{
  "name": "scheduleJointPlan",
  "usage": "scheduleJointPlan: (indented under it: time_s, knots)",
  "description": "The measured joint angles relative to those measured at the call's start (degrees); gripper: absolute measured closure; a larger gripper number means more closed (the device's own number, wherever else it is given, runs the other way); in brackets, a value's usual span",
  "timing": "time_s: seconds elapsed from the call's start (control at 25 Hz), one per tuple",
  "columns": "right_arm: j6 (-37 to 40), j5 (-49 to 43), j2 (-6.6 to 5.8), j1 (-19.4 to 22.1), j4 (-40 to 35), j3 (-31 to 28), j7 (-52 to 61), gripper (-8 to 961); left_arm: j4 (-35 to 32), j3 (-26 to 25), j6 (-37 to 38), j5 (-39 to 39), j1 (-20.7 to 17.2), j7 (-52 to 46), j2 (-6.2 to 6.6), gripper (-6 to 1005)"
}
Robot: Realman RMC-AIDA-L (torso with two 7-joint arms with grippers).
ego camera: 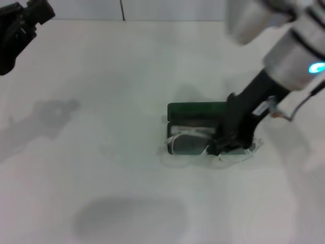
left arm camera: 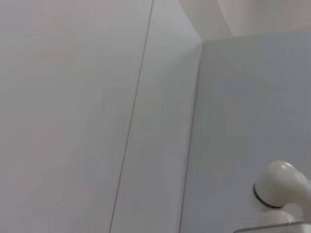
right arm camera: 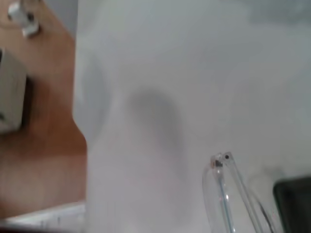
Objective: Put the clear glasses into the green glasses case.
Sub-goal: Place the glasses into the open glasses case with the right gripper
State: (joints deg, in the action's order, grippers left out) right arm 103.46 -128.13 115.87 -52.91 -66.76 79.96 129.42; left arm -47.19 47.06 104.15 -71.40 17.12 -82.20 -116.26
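Right gripper (ego camera: 229, 145): held above open case (ego camera: 197, 110), over glasses (ego camera: 189, 143); grip indiscernible. Left gripper (ego camera: 20, 28): parked, ten o'clock.

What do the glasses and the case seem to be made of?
The clear glasses look like colourless transparent plastic: the case's dark inside shows through them. The green glasses case looks rigid, with a matte dark green shell, perhaps leatherette or plastic; I cannot tell which.

Transparent glossy plastic clear glasses (ego camera: 189, 143), matt dark green glasses case (ego camera: 197, 109) behind them, smooth matt white table (ego camera: 101, 168), black plastic right gripper (ego camera: 231, 145)
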Motion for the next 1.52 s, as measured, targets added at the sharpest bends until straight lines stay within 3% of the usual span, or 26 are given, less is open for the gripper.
scheduleJointPlan:
  time_s: [0.12,0.32,0.88,1.52]
  knots:
    - [-2.4,-2.6,0.21,-3.5,5.3,3.3,0.7,806,0.0,-0.1,0.0,-0.1,-0.2,0.1,-0.01,948]
    - [-6.4,-6.0,0.26,-3.9,6.3,7.6,2.6,804,0.0,-0.2,0.0,0.2,-0.1,0.2,0.42,947]
    - [-11.3,-10.1,0.24,-4.7,8.9,8.0,1.1,799,0.1,-0.3,0.2,-0.1,0.1,0.9,1.12,944]
    - [-14.6,-9.4,0.32,-5.2,11.2,10.8,0.3,794,1.9,-0.4,0.2,0.1,-0.5,3.2,0.46,941]
